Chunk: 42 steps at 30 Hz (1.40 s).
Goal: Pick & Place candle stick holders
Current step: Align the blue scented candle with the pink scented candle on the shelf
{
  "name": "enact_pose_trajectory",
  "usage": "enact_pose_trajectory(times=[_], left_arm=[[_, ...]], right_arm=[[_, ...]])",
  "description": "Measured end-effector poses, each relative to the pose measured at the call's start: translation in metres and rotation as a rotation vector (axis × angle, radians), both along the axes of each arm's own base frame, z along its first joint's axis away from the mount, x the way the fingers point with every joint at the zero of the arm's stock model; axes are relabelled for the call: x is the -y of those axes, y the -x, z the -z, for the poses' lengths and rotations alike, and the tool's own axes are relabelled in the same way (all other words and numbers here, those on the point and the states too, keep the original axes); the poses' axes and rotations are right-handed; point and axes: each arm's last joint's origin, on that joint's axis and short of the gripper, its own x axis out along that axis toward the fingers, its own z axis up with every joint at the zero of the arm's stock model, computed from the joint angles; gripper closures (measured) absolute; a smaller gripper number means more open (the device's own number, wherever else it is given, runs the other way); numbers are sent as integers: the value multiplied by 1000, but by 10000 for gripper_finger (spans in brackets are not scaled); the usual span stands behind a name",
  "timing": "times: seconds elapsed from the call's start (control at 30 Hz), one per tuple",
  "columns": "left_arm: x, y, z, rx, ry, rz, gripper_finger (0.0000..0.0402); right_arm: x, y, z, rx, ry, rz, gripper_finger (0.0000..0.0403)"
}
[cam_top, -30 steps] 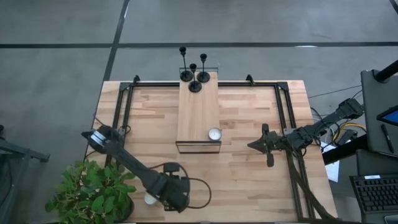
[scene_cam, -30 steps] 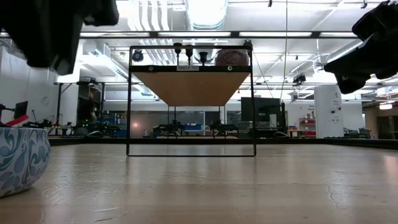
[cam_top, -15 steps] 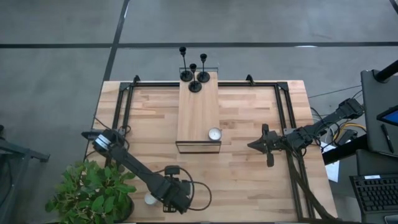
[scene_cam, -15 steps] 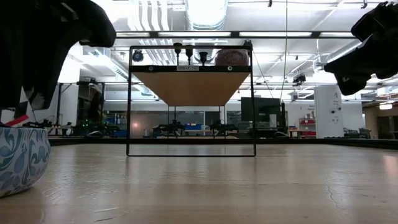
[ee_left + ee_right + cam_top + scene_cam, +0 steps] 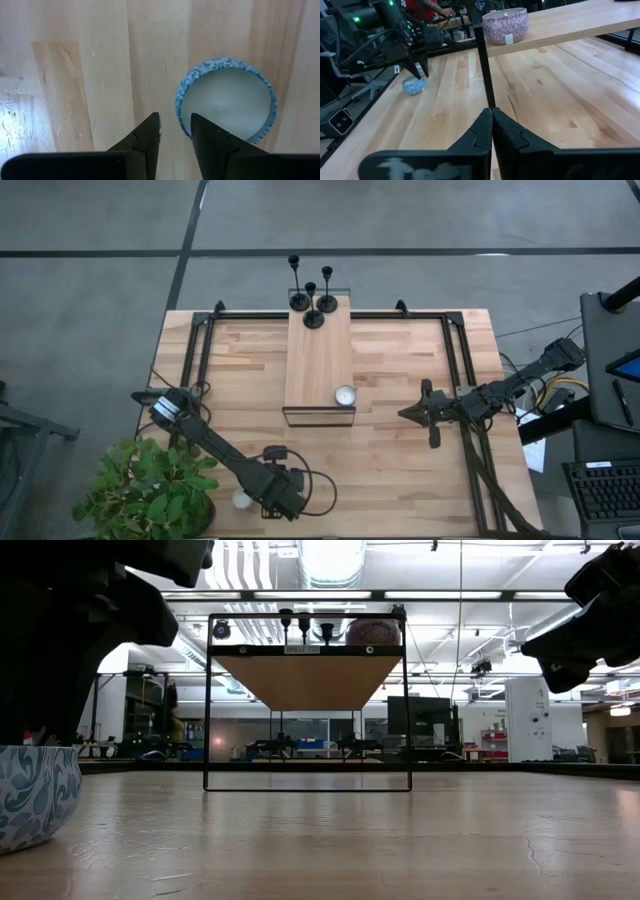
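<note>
3 candle stick holders (image 5: 313,298) on shelf (image 5: 319,355) far end | candle (image 5: 345,396) near end — shelf mid-table (image 5: 400,450)

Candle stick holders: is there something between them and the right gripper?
Yes. The candle stick holders stand at the raised shelf's far end; its black frame post rises just ahead of the right gripper.

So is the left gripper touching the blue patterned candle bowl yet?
Cannot tell. In the left wrist view the left gripper overlaps the blue candle bowl rim, so height above it is unclear.
</note>
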Motion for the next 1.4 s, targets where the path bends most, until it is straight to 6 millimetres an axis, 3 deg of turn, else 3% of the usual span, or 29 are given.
enact_pose_trajectory(times=[0.23,0.63,0.9,1.17,1.4], left_arm=[[1,-3,-1,31,21,10,306],[1,-3,2,41,27,33,393],[0,-4,-1,46,42,26,400],[0,-13,-22,70,60,43,401],[-12,-24,-65,80,39,62,401]], right_arm=[[0,0,0,0,-1,0,394],[0,0,0,0,-2,0,394],[0,0,0,0,-1,0,394],[0,0,0,0,1,0,394],[0,0,0,0,1,0,394]])
